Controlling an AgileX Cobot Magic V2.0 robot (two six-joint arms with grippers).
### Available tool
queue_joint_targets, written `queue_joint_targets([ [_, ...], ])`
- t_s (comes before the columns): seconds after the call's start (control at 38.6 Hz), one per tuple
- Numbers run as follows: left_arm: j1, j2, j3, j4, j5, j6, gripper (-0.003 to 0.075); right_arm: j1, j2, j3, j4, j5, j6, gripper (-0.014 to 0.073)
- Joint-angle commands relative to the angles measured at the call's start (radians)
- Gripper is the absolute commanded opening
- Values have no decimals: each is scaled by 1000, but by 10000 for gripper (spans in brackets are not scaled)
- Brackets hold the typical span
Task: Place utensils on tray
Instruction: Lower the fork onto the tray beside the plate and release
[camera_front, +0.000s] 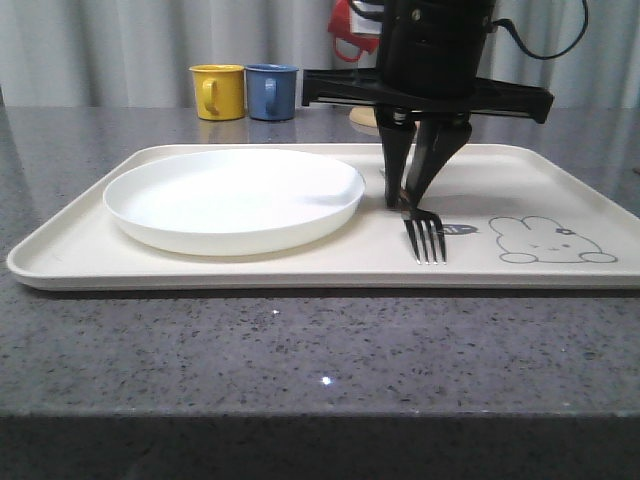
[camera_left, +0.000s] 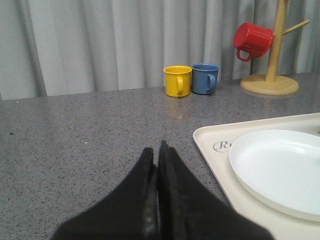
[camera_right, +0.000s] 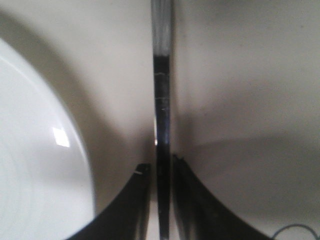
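The right gripper (camera_front: 412, 197) pinches the fork (camera_front: 425, 236) by its thin, stiff, slick handle, tines resting just ahead on the tray (camera_front: 90, 258); the left gripper (camera_left: 158, 156) sits pressed together, empty.

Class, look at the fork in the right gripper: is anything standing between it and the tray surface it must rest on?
Nothing visible does. The right gripper holds the fork on bare tray, beside the white plate, not over it.

Shiny metal fork (camera_front: 425, 238), glossy white plate (camera_front: 234, 199), speckled stone-look table (camera_front: 300, 350)
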Motion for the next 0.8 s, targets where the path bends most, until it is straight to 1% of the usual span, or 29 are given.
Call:
queue_joint_targets([
  [0.0, 3, 7, -28, -10, -87, -9, -18, -1, -51, -38, -1, 3, 1, 296],
  [0.08, 3, 7, -28, -10, -87, -9, -18, -3, -57, -65, -16, 42, 1, 341],
  [0.16, 3, 7, -28, -10, -87, -9, -18, -14, -60, -113, -32, 109, -5, 340],
  [0.26, 3, 7, -28, -10, -87, -9, -18, -41, -60, -186, -41, 247, -97, 340],
  [0.31, 3, 7, -28, -10, -87, -9, -18, -60, -60, -217, -41, 288, -154, 340],
  [0.42, 3, 7, -28, -10, -87, -9, -18, -100, -93, -223, -25, 286, -232, 339],
  [0.54, 3, 7, -28, -10, -87, -9, -18, -188, -148, -214, -24, 287, -332, 338],
  [0.7, 3, 7, -28, -10, -87, -9, -18, -298, -240, -138, -24, 286, -421, 338],
  [0.78, 3, 7, -28, -10, -87, -9, -18, -366, -283, -74, -24, 286, -469, 338],
])
